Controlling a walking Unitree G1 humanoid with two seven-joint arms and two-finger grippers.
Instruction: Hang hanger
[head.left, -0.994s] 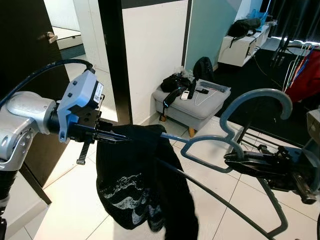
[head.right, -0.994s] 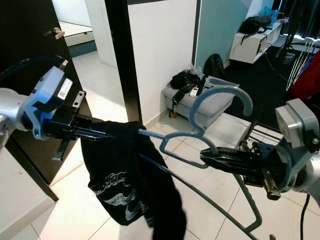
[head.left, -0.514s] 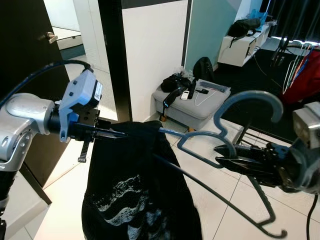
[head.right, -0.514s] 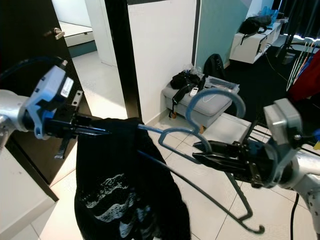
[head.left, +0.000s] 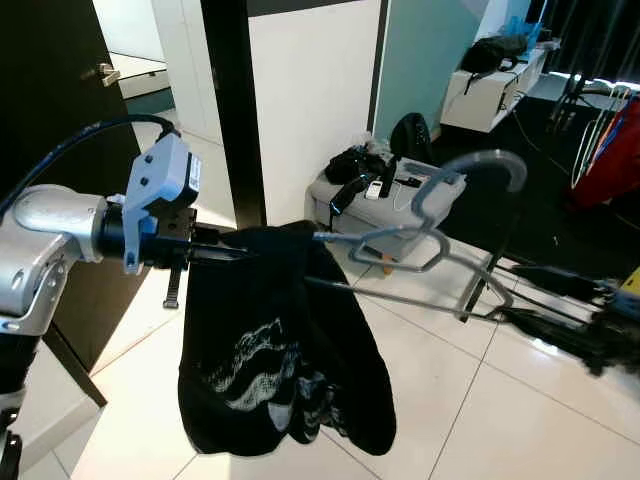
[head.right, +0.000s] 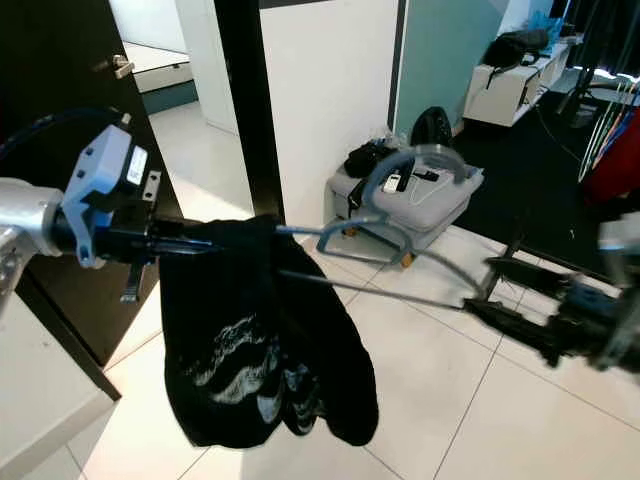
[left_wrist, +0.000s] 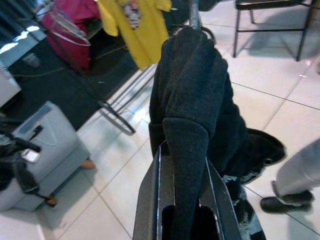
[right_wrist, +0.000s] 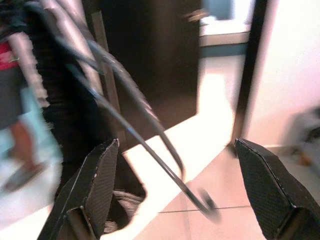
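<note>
— Two grippers, so which one has the hanger?

— Start with the biggest thing: the black garment (head.left: 285, 345), a soft, matte knit with a pale wavy print, hanging in heavy folds over the white tiled floor (head.left: 470, 400). The left gripper (head.left: 235, 254) is clamped on its top edge; in the left wrist view the cloth runs up between the black fingers (left_wrist: 217, 195), pinched tight.

— And the hanger itself?

— The grey-blue hanger (head.left: 420, 235) sticks out of the garment toward the robot's right, thin rounded bars with a curved hook at the top. One shoulder is buried in the cloth right at the left gripper.

— The right gripper?

— The right gripper (head.left: 560, 300) is low on the right, blurred, its jaws spread wide with textured black pads (right_wrist: 100, 175). It holds nothing; the hanger's bar passes between the pads without touching in the right wrist view.

— Behind them?

— A grey padded ottoman (head.left: 385, 205) with small items on it, against a white wall (head.left: 310, 90).
</note>
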